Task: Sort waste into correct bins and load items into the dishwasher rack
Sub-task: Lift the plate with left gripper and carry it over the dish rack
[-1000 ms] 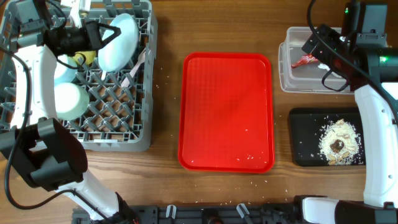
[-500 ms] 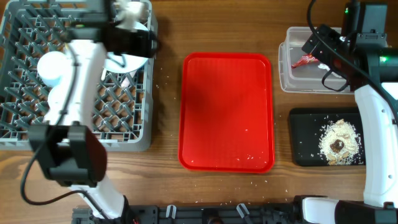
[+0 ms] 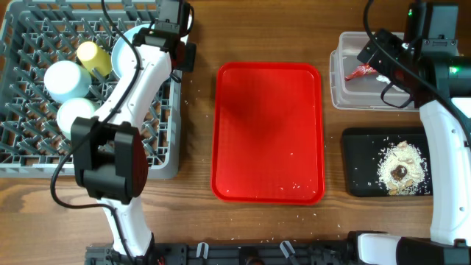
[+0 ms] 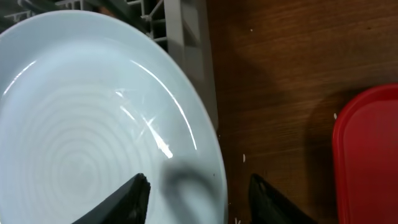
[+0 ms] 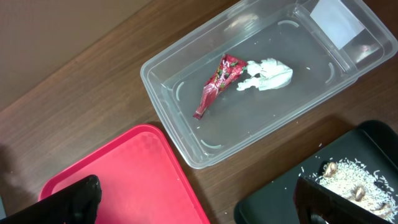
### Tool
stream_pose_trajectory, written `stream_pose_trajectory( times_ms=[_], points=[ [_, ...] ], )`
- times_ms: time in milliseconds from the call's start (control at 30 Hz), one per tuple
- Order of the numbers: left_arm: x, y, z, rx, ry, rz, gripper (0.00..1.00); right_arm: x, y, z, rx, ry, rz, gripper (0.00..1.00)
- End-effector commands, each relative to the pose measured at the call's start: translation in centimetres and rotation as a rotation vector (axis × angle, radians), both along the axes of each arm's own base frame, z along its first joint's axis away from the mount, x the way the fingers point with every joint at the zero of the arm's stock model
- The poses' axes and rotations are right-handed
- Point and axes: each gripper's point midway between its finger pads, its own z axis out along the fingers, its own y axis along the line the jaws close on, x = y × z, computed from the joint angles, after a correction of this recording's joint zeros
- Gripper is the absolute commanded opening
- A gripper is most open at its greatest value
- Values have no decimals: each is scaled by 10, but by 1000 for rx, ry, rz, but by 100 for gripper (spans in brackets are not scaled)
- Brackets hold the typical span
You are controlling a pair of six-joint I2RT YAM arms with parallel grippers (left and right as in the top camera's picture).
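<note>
The plate (image 4: 81,124), being gripped, rests in the dishwasher rack's (image 3: 44,168) far-right corner; left fingers (image 4: 127,202) close around its rim, right fingers (image 5: 71,202) gape empty.

Mid-brown wooden tabletop (image 3: 195,221), grain running left to right, visible in every view. Evenly lit from above; soft shadows only. Black rail (image 3: 257,256) along near edge.
</note>
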Motion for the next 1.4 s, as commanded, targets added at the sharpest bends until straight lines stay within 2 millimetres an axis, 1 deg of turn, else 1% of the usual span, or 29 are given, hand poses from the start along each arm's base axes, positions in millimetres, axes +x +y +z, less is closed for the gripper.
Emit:
stream_pose_trajectory(
  times_ms=[0, 133, 167, 200, 233, 267, 333, 367, 400, 433, 467, 500, 533, 600, 767, 800, 833, 900, 933, 1000, 1033, 1167, 1233, 1267, 1300, 1333, 1367],
  points=[
    [0, -5, -9, -30, 20, -2, 44, 2, -2, -2, -18, 7, 2, 100],
    [0, -7, -9, -42, 21, -4, 19, 2, -2, -2, -18, 7, 2, 100],
    [0, -7, -9, -42, 21, -3, 8, 2, -2, -2, -18, 6, 2, 100],
    [0, -7, -9, -48, 19, 6, 4, 2, -2, -2, -18, 7, 2, 100],
    [1, -8, -6, -71, 9, 33, 4, 2, -2, -2, -18, 7, 2, 100],
    [0, -15, 1, -113, 0, 23, 4, 2, -2, -2, -18, 7, 2, 100],
    [-4, -34, 28, -226, -30, -37, 4, 2, -2, -2, -18, 7, 2, 100],
    [-8, -51, 58, -335, -72, -99, 4, 2, -2, -2, -18, 7, 2, 100],
    [-17, -64, 97, -448, -124, -168, 4, 2, -2, -2, -18, 7, 2, 100],
    [-24, -67, 126, -511, -167, -206, 4, 2, -2, -2, -18, 7, 2, 100],
    [-32, -61, 156, -558, -223, -199, 4, 2, -2, -2, -18, 7, 2, 100],
    [-37, -57, 176, -597, -256, -199, 4, 2, -2, -2, -18, 7, 2, 100],
    [-43, -57, 189, -649, -267, -227, 4, 2, -2, -2, -18, 7, 2, 100],
    [-50, -56, 200, -779, -244, -293, 4, 2, -2, -2, -18, 7, 2, 100],
    [-41, -15, 196, -1008, -204, -322, 4, 2, -2, -2, -18, 7, 2, 100],
    [-38, -5, 193, -1038, -200, -310, 4, 2, -2, -2, -18, 7, 2, 100],
    [-30, 8, 186, -1071, -192, -266, 4, 2, -2, -2, -18, 7, 2, 100],
    [-25, 20, 179, -1153, -177, -280, 4, 2, -2, -2, -18, 7, 2, 100],
    [-22, 27, 172, -1211, -159, -290, 4, 2, -2, -2, -18, 7, 2, 100],
    [-12, 46, 151, -1223, -146, -233, 4, 2, -2, -2, -19, 7, 2, 100],
    [-10, 53, 145, -1232, -138, -206, 4, 2, -2, -2, -18, 6, 2, 100],
    [-4, 71, 129, -1250, -123, -142, 4, 2, -2, -2, -18, 7, 2, 100],
    [-4, 76, 128, -1245, -128, -129, 4, 2, -2, -2, -18, 7, 2, 100],
    [-4, 78, 128, -1246, -128, -124, 18, 2, -2, -2, -18, 7, 2, 100],
    [-4, 78, 128, -1251, -124, -115, 75, 2, -2, -2, -18, 6, 2, 100],
    [-4, 78, 128, -1255, -121, -110, 93, 2, -2, -2, -18, 6, 2, 100],
    [-4, 78, 128, -1257, -120, -107, 100, 2, -2, -2, -18, 7, 2, 100]
  ],
)
